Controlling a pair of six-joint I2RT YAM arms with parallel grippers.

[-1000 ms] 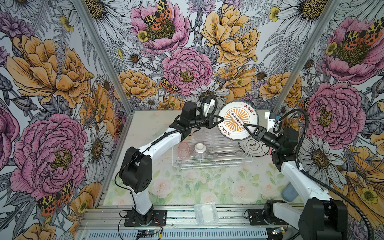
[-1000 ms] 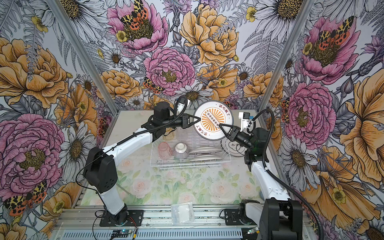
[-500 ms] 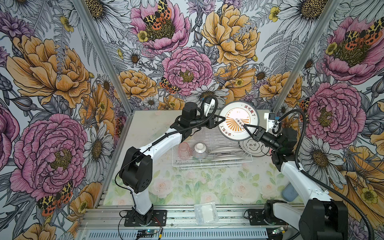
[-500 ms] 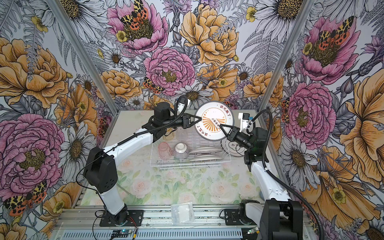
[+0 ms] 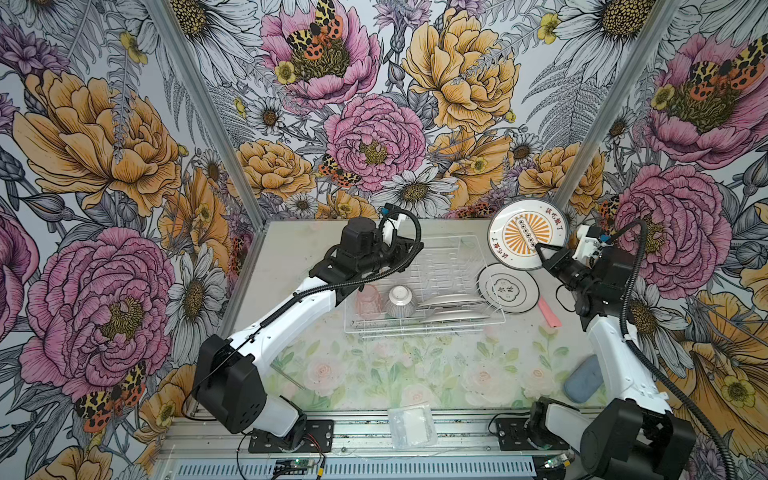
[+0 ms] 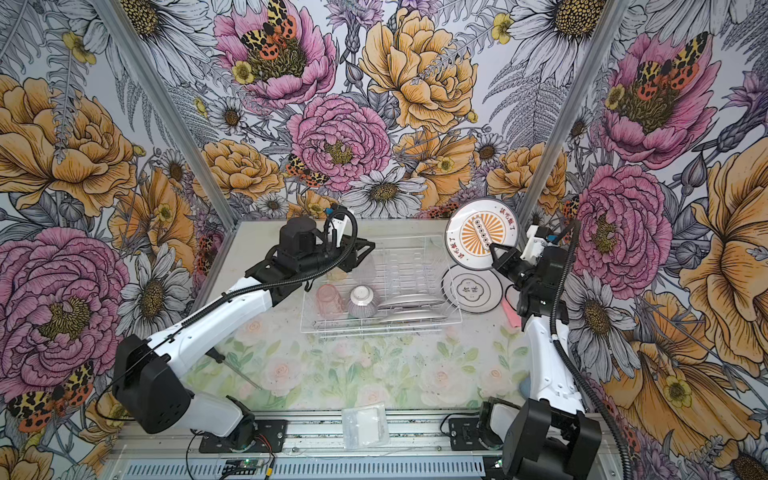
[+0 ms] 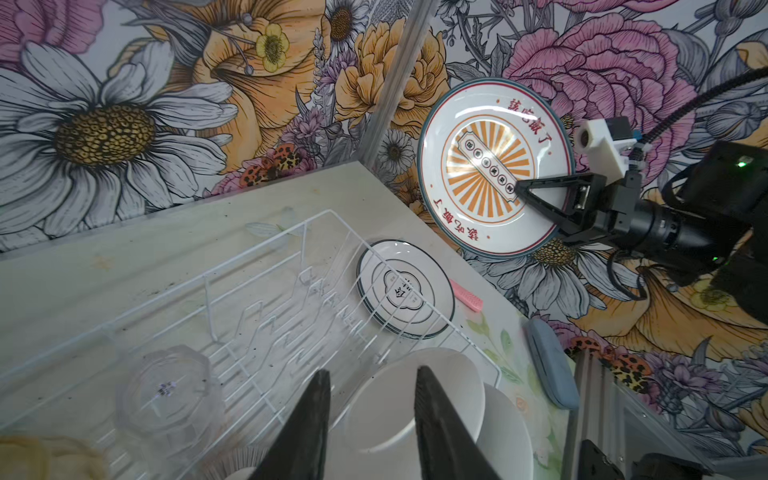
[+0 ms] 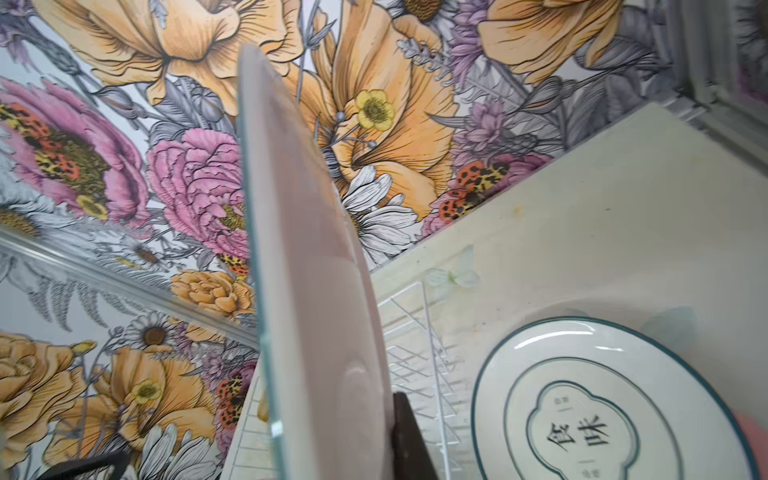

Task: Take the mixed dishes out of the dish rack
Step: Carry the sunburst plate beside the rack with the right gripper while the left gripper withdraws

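The stiff, glazed plate (image 5: 519, 232), judged slippery and breakable, is clamped at its rim by the right hand (image 5: 540, 251); the left hand (image 7: 370, 378) is parted, empty.

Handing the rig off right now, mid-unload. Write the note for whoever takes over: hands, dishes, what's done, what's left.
Right hand: shut on the sunburst plate, raised and tilted up, right of the dish rack.
Left hand: open, empty, above the rack.
Done: one flat plate lies on the table, right of the rack.
Left in the rack: pink tumbler, upturned ribbed bowl, two plates, clear tumbler. The held plate is not yet set down.
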